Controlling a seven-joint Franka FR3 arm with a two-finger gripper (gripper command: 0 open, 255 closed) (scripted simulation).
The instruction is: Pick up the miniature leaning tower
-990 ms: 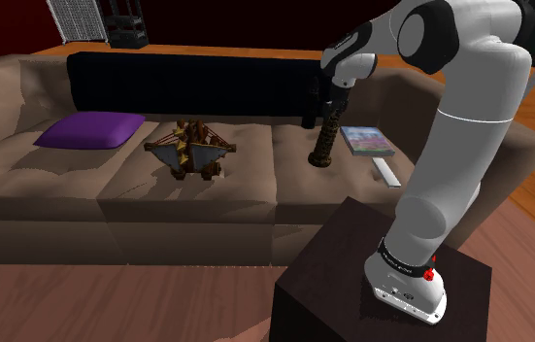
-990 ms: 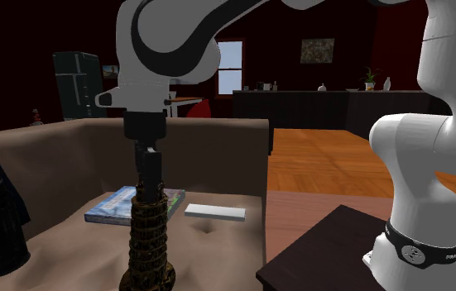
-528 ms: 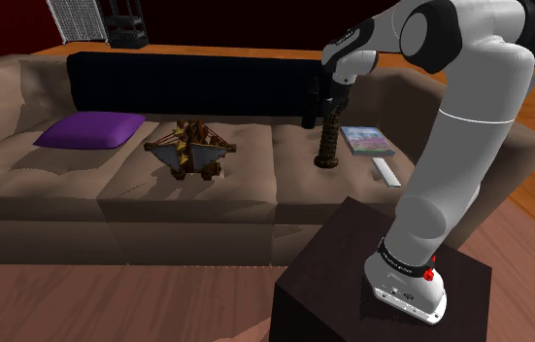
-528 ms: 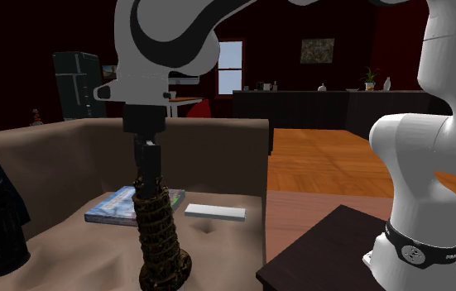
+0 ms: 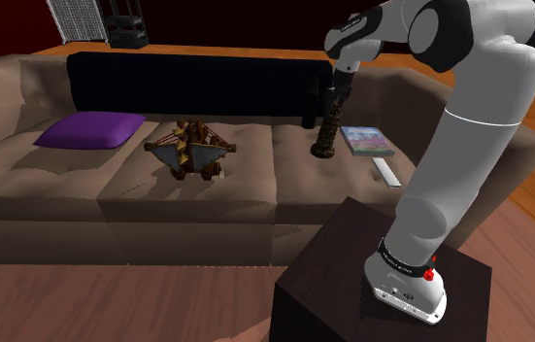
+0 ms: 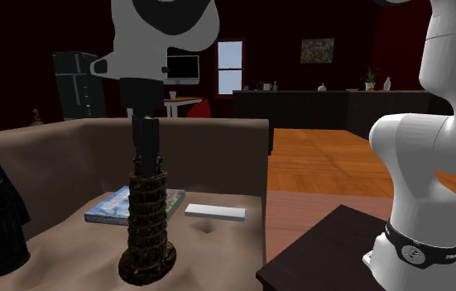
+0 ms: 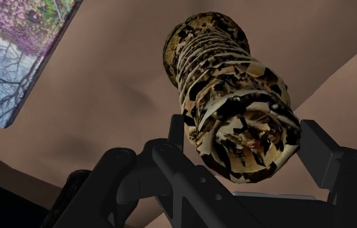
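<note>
Your black fingers point(image 7: 324, 154) are clamped on the top of the mottled brown tower point(image 7: 230, 107). Its base is over the tan sofa point(image 5: 187, 209) seat, near a book point(image 7: 15, 58).

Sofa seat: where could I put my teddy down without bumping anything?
One bare patch of the sofa seat lies between the ship model and the miniature tower. Another is the strip in front of the purple cushion. It is crowded where the fingers hold the tower, with the book and the white bar close beside.
</note>
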